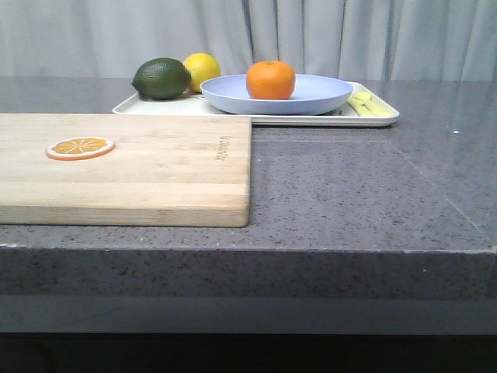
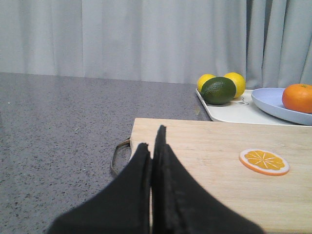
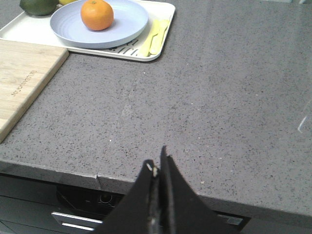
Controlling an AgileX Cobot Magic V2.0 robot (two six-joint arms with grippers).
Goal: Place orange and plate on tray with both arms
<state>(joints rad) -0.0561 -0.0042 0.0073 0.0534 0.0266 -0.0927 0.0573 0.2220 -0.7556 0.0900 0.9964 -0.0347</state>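
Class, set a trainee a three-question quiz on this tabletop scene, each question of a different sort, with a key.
1. True or false: the orange sits on the plate.
2. What lies on the cutting board?
A) a lemon B) an orange slice C) a fork
3. Fill in: the plate rests on the white ____.

Key:
1. True.
2. B, the orange slice.
3. tray. Both the left gripper and the right gripper have their jaws shut, holding nothing.

Kitchen: stone countertop (image 1: 349, 186), cutting board (image 1: 140, 167), curtain (image 1: 311, 35).
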